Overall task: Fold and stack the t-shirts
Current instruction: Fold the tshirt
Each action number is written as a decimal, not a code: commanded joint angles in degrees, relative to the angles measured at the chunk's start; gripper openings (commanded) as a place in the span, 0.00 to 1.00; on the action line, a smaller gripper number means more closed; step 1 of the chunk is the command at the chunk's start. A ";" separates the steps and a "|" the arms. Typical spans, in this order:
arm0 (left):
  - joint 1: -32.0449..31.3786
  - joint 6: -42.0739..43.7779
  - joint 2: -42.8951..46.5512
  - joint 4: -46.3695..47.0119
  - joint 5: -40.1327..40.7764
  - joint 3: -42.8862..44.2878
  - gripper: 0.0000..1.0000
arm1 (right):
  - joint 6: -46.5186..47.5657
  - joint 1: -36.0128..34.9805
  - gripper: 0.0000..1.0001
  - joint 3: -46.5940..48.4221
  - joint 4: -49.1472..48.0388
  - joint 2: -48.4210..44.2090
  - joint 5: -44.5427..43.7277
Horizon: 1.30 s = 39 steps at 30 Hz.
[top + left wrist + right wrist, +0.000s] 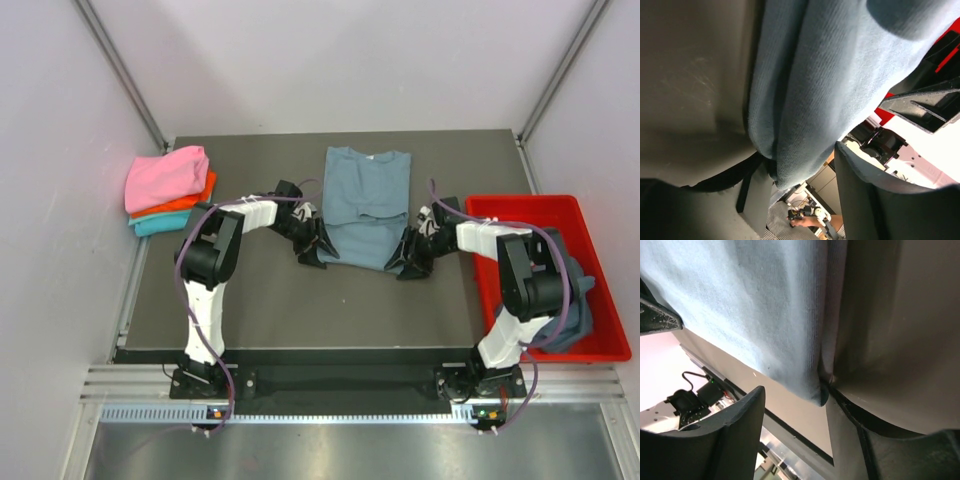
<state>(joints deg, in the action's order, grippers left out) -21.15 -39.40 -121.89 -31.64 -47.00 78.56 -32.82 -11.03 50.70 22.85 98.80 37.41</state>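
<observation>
A slate blue-grey t-shirt (365, 190) lies flat in the middle of the dark table, sleeves folded in, collar to the back. My left gripper (312, 248) is at its near left corner and my right gripper (408, 262) at its near right corner. In the left wrist view the shirt's (830, 75) hem corner hangs between the parted fingers of the left gripper (800, 165), touching one and clear of the other. Seen from the right wrist, the shirt (740, 300) rests its corner against one finger of the right gripper (796, 392), with a wide gap to the other.
A folded stack of pink, orange and teal t-shirts (168, 190) sits at the back left of the table (300, 300). A red tray (520, 202) at the right holds crumpled blue-grey shirts (572, 300). White walls close in the sides.
</observation>
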 commanded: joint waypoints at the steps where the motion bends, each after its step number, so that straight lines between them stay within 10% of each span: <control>1: -0.12 0.20 -0.90 1.05 1.39 -0.25 0.55 | -0.23 -0.49 0.51 1.68 -1.85 0.77 -0.40; 15: 0.05 -0.33 -0.02 2.11 1.04 -1.57 0.35 | 3.46 0.48 0.31 3.71 1.23 -0.19 -6.21; 23: -0.30 0.02 1.03 2.72 0.60 -1.22 0.00 | 3.82 1.27 0.05 1.77 0.62 -3.00 -4.63; 39: -1.70 5.02 13.94 -2.11 1.91 3.97 0.00 | 5.57 4.96 0.00 12.59 8.35 -13.72 -1.90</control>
<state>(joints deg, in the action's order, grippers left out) -22.63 -37.17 -113.91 -31.53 -45.36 81.69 -28.82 -7.11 60.58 27.99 89.32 34.37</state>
